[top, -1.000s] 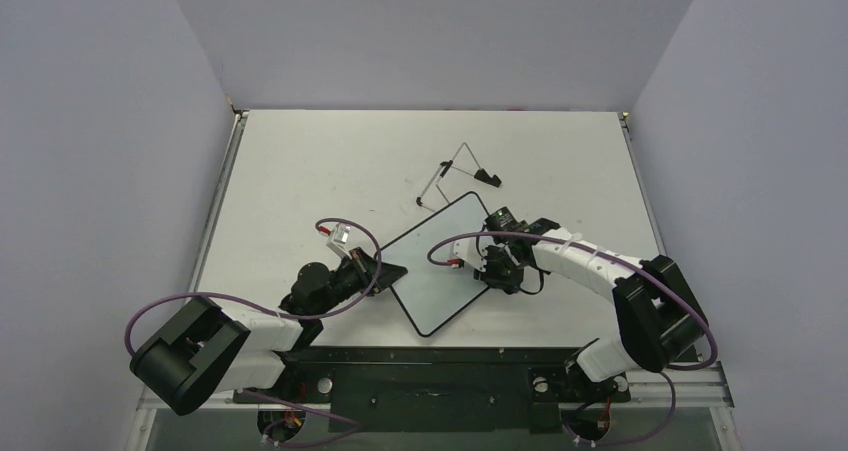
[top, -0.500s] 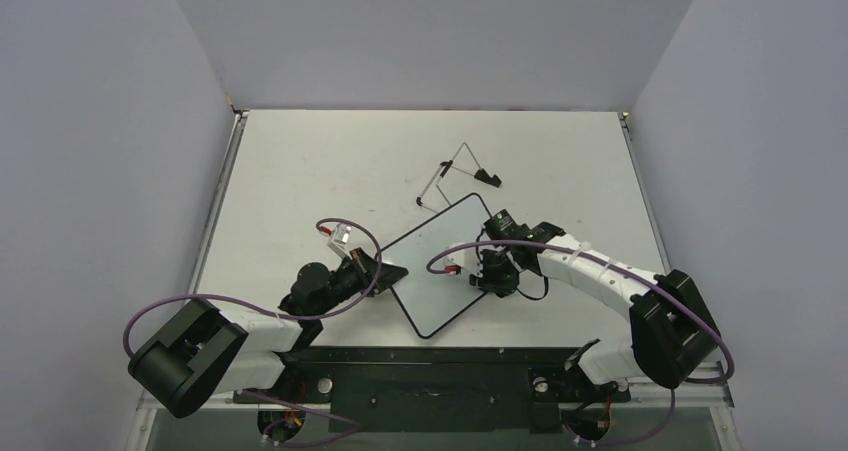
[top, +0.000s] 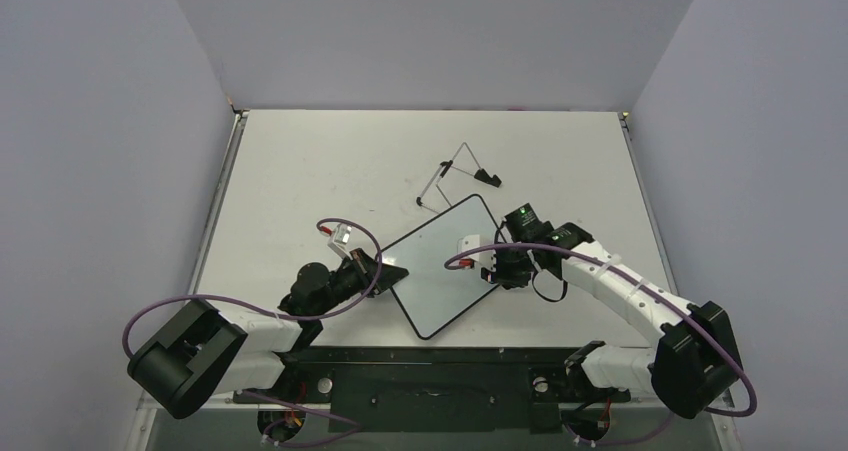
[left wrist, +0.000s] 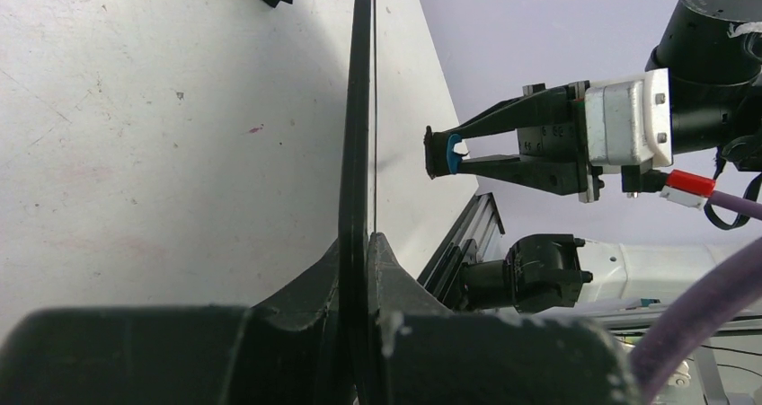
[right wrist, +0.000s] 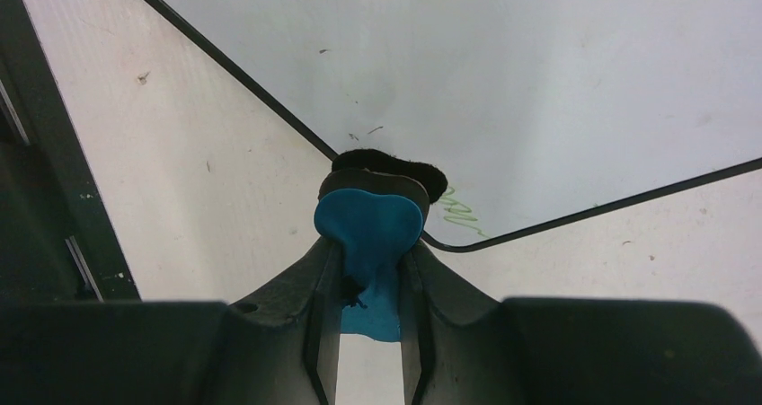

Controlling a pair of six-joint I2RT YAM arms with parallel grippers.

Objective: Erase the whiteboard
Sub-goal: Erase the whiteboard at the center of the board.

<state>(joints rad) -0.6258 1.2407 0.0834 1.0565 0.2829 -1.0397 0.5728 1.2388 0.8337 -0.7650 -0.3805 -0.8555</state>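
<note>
The whiteboard (top: 440,266) is sitting corner-on at the near middle of the tabletop (top: 320,171), between our two arms. We are working on a pale, lightly scuffed surface. Plain lilac-grey walls (top: 420,31) are closing it in on three sides, and a dark rail (top: 430,356) is running along the near edge. A wire stand (top: 455,176) is lying just beyond the board's far corner.

We are squeezing our left pincer (top: 385,269) together on the board's left corner, with both fingers clamping the thin black frame. Our right pincer (top: 497,271) is pinching an eraser (right wrist: 368,225) with a blue body and a black felt. It is hanging over the board's right corner, just beside a faint green scribble (right wrist: 458,209).

Much is escaping us. From the left wrist we are seeing the board edge-on, so its face is giving almost nothing away. We are unable to tell whether it is lying flat or tipping up off the tabletop. We are also unable to tell whether the felt is touching the white face or floating just above it. The felt is covering part of the scribble. In the right wrist view the frame edges are cutting the board off at the top and right.
</note>
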